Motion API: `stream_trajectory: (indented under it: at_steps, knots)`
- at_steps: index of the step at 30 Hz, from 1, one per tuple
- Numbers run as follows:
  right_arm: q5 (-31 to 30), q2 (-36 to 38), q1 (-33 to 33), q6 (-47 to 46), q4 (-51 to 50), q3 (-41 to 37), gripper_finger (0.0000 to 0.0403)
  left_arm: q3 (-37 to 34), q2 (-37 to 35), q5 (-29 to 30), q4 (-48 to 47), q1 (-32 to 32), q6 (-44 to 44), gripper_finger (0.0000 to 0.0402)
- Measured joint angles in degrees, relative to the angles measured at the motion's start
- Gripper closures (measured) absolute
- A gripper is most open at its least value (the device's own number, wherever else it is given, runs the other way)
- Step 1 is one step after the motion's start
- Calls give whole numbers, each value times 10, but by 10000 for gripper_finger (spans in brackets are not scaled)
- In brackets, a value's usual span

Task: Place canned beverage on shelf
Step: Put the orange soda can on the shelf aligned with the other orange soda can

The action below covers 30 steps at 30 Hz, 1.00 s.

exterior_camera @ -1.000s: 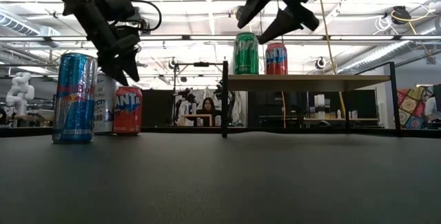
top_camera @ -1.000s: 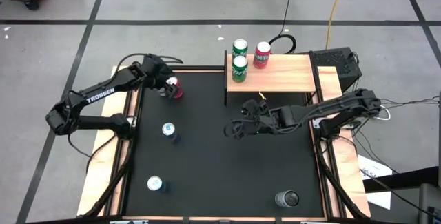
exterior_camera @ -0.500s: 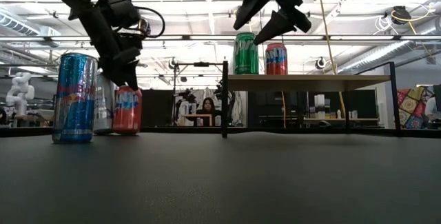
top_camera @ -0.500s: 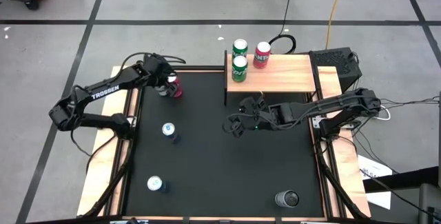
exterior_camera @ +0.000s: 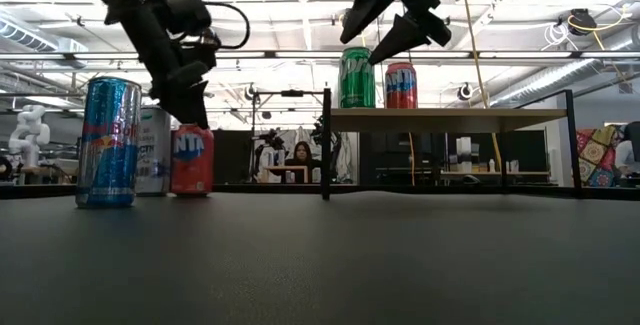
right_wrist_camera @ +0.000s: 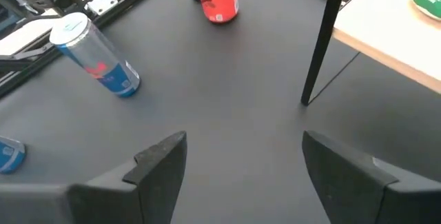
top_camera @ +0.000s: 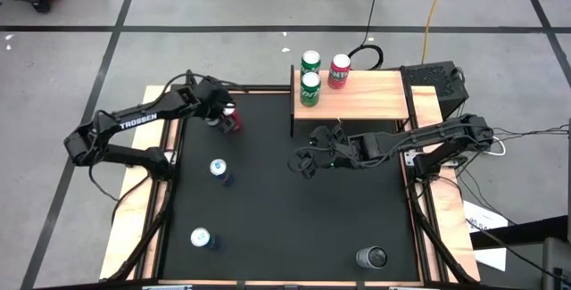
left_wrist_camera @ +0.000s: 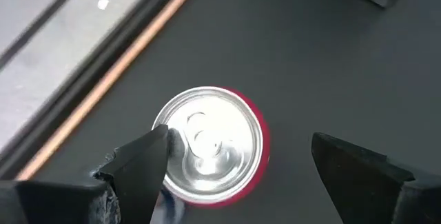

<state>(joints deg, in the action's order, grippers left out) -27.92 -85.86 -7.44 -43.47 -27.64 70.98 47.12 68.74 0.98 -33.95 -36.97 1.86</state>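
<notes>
Hovering directly above a red can (top_camera: 232,119) at the far left of the black mat (top_camera: 268,219), the left gripper (top_camera: 220,114) points straight down with its jaws spread wide. In the left wrist view the can's silver lid (left_wrist_camera: 210,143) sits between the two dark fingers (left_wrist_camera: 141,165); one fingertip lies at the rim of the lid, while the other stands clear of it with mat showing in the gap. The low view shows the fingertips at the top of this can, which stands upright on the mat, not lifted.

The right gripper (top_camera: 303,162) hangs in the air near the middle of the mat, just in front of the shelf (top_camera: 375,98), its jaws also spread and holding nothing.

The shelf, a light wooden board on thin black posts, carries two green cans (top_camera: 310,87) and another red can (top_camera: 339,70) at its left end.

A blue can (top_camera: 218,169) stands on the mat in front of the left gripper, a second blue can (top_camera: 200,237) is nearer the front edge, and a dark can (top_camera: 370,257) sits at the front right
</notes>
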Motion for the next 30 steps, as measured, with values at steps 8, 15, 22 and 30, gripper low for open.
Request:
stream_trajectory:
  at_steps: [8, 15, 22, 30]
  knots:
    - [25, 0, 17, 20, 5, 0, 129, 86, 4, -4, -81, 8, 33, 52]
    - [28, 0, 31, 48, 49, 0, 129, 148, 50, 1, -92, 8, 82, 52]
    - [56, 0, 45, 62, 68, 0, 129, 194, 144, 9, -145, -8, 99, 50]
    - [57, 0, 45, 58, 67, 0, 129, 199, 158, 10, -179, -33, 90, 7]
